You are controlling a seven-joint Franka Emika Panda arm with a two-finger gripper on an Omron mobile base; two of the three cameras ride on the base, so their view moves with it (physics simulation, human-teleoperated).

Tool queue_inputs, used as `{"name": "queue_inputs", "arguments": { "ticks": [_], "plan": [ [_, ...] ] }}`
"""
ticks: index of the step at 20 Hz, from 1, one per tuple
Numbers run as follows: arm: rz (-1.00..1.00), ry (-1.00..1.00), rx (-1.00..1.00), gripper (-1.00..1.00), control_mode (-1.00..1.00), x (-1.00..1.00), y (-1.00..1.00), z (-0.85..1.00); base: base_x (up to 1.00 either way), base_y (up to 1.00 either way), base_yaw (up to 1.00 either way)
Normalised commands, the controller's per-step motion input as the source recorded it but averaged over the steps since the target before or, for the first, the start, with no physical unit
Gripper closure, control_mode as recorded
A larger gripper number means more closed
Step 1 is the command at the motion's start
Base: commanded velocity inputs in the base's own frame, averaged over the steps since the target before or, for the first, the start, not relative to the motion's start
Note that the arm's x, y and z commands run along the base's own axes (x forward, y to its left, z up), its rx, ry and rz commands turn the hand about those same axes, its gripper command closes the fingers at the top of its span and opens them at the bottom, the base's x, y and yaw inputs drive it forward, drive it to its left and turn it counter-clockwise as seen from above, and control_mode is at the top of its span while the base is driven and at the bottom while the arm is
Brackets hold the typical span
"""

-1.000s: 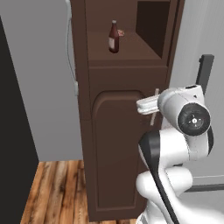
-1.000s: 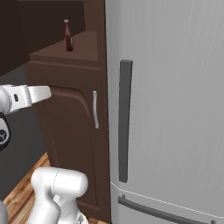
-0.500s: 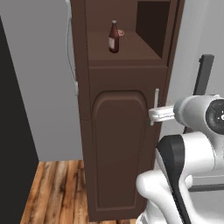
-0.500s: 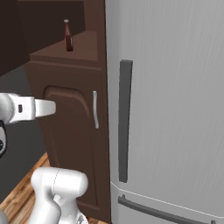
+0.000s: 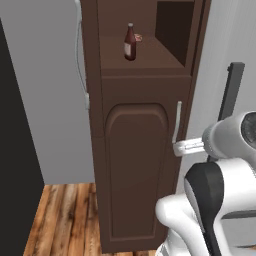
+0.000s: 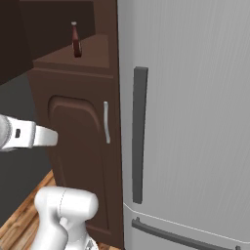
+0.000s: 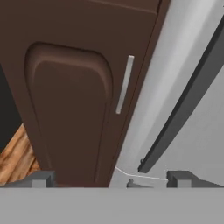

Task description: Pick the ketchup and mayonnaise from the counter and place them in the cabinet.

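Observation:
The ketchup (image 5: 130,42) stands upright in the open niche on top of the cabinet (image 5: 135,170), and the right base view shows the ketchup (image 6: 76,41) there too. The cabinet's arched door (image 7: 70,100) is shut, with its silver bar handle (image 7: 124,84) on the right edge. My gripper (image 7: 112,179) is open, its fingertips (image 7: 43,178) spread wide and nothing between them. It hovers in front of the door, near the lower end of the handle (image 5: 177,122). The mayonnaise and the counter are out of view.
A tall grey fridge (image 6: 195,122) with a long dark handle (image 6: 139,134) stands tight against the cabinet's right side. A grey wall (image 5: 45,100) lies left of the cabinet, and wood floor (image 5: 60,215) below it.
My hand has dropped from the door's upper part to the lower end of the handle, swinging toward the fridge side. The ketchup has not moved and the jaws have stayed open.

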Motion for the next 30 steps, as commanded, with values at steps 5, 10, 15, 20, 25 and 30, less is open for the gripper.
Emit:
{"name": "queue_inputs", "arguments": {
  "ticks": [5, 10, 15, 20, 25, 30],
  "plan": [
    [0.06, 0.04, 0.0, -1.0, -1.0, -0.03, -0.1, -0.38, 0.0, 0.0, 0.0],
    [0.07, 0.02, 0.0, -1.0, -1.0, 0.0, -0.13, -0.28, 0.0, 0.0, 0.0],
    [0.06, 0.01, 0.0, -1.0, -1.0, 0.0, -0.15, -0.26, 0.0, 0.0, 0.0],
    [0.07, 0.02, 0.0, -1.0, -1.0, 0.0, -0.1, -0.3, 0.0, 0.0, 0.0],
    [0.05, 0.03, 0.0, -1.0, 1.0, 0.0, -0.03, -0.25, 0.0, 0.0, 0.01],
    [0.0, 0.0, 0.0, -1.0, 1.0, 0.0, 0.0, 0.0, -0.02, 0.0, 0.05]
  ]
}}
